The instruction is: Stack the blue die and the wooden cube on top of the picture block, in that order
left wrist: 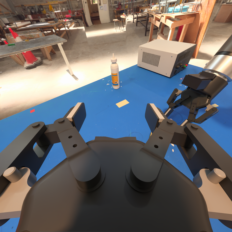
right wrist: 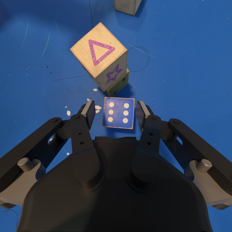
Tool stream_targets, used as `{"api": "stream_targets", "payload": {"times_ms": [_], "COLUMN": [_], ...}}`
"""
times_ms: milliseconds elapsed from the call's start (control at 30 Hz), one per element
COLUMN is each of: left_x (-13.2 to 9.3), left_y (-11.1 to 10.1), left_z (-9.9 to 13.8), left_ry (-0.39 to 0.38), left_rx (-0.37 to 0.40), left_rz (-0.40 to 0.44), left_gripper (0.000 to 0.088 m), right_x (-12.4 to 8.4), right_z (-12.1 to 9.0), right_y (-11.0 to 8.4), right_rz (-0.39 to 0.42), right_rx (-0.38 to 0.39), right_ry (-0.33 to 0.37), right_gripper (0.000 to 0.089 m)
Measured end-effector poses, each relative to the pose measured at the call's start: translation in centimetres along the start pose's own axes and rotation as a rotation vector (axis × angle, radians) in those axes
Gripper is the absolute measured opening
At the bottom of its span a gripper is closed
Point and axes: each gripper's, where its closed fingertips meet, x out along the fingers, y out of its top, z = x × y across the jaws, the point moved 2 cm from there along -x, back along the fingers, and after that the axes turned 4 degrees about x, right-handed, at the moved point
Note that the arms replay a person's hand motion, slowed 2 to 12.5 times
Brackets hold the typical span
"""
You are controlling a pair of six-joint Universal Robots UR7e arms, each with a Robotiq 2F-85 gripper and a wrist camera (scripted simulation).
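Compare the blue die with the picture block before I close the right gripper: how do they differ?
The blue die is blue with six white pips on top; the picture block is pale wood with a purple triangle on top and a star on its side. The blue die sits between the open fingers of the right gripper, while the picture block stands free beyond it. The picture block rests on a green die; the blue die carries nothing. Both are cubes.
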Motion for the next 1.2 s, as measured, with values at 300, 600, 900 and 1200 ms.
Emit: {"api": "stream_targets", "payload": {"times_ms": [300, 600, 900, 1200], "left_x": [-1.3, -2.5, -3.3, -3.9], "left_y": [0.5, 0.9, 1.2, 1.3], "left_z": [-1.4, -2.3, -2.7, -3.0], "left_ry": [0.029, 0.032, 0.023, 0.028], "left_rx": [-0.030, -0.059, -0.075, -0.077], "left_rz": [0.050, 0.089, 0.115, 0.127], "left_gripper": [0.0830, 0.0831, 0.0820, 0.0807], "right_x": [0.6, 1.5, 2.1, 2.7], "right_z": [0.2, 0.3, 0.3, 0.2], "right_y": [-0.8, -1.3, -1.3, -1.7], "right_rz": [-0.062, -0.126, -0.154, -0.190], "right_rx": [0.027, 0.033, 0.034, 0.032], "right_ry": [-0.017, -0.050, -0.063, -0.063], "right_gripper": [0.0686, 0.0761, 0.0752, 0.0707]}}
